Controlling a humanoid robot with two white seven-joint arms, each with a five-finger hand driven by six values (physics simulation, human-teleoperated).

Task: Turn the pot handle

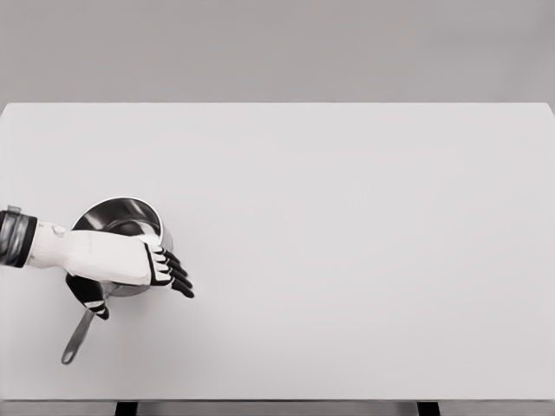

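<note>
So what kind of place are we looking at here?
Likely a bare simulated test bench, not a real kitchen: a plain white table, a blank grey backdrop, and a lone steel pot under the left hand.

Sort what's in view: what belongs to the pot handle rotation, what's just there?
Job:
pot
pot handle, pointing toward the near-left
left hand, over the pot's near rim, fingers extended

Just there:
table, nothing else on it in view

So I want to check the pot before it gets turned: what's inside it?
The pot shows only a bare shiny inner wall; nothing visible inside. The left hand lies over its near rim, hiding the near part and where the handle joins.
</note>
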